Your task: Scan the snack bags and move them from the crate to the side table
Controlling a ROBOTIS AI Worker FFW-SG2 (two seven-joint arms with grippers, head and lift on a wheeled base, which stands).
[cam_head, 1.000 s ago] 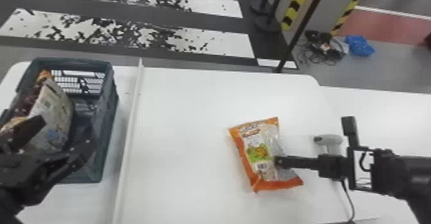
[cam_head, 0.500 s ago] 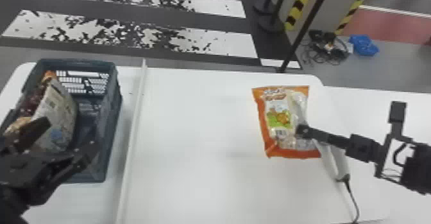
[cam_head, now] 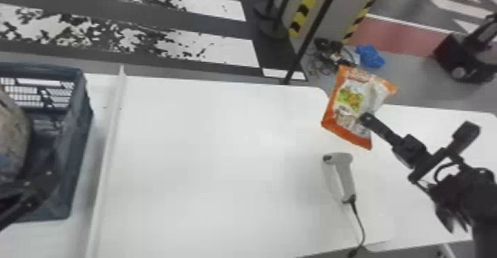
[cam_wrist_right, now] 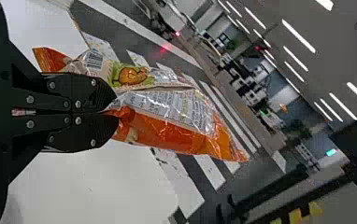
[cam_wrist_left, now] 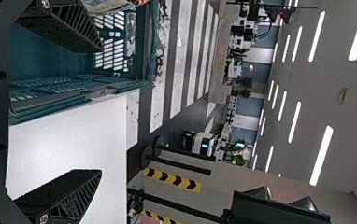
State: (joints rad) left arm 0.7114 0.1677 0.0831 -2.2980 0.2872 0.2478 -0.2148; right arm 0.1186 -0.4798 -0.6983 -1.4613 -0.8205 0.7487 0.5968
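An orange and white snack bag (cam_head: 349,105) hangs from my right gripper (cam_head: 366,118) at the table's far right corner. In the right wrist view the right gripper (cam_wrist_right: 113,109) is shut on that bag (cam_wrist_right: 167,114), pinching its crinkled film. At the head view's left edge my left gripper (cam_head: 44,181) is beside the dark crate (cam_head: 79,128), which holds another snack bag (cam_head: 13,139). From the left wrist view, the left gripper (cam_wrist_left: 99,109) stands open with nothing between its fingers, near the crate wall (cam_wrist_left: 74,100).
A white handheld scanner (cam_head: 345,176) with a black cable lies on the white table (cam_head: 207,172), just in front of the held bag. A raised strip (cam_head: 107,157) runs between crate and work area. Another white surface (cam_head: 436,128) extends to the right.
The head view has turned toward the right. My right gripper has carried the bag right and away from the robot, up off the table. The left arm stays by the crate.
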